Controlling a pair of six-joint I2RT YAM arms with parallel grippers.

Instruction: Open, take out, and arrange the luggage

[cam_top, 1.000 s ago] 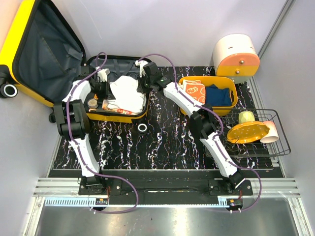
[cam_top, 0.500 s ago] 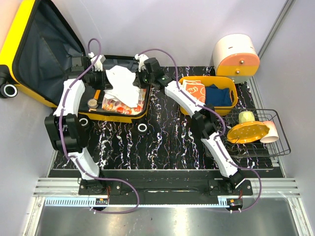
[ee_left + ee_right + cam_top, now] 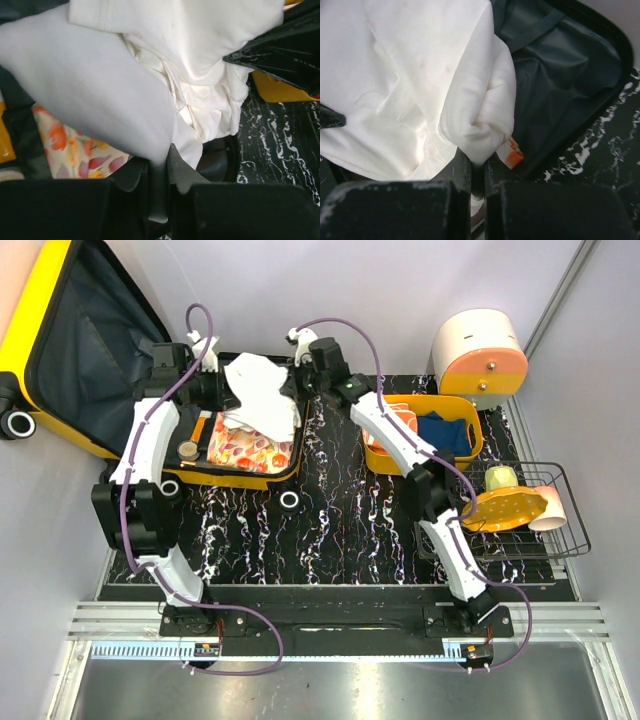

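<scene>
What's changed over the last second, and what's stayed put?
Both arms have raised the white garment off the contents of the suitcase and carried it toward its far rim. The left fingers and right fingers each pinch a fold of it. That uncovered more of the floral cloth beneath. The suitcase, yellow basket and wire rack have not moved.

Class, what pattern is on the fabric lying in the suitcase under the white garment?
The fabric is cream with orange-red floral print; clearest in the left wrist view.
</scene>
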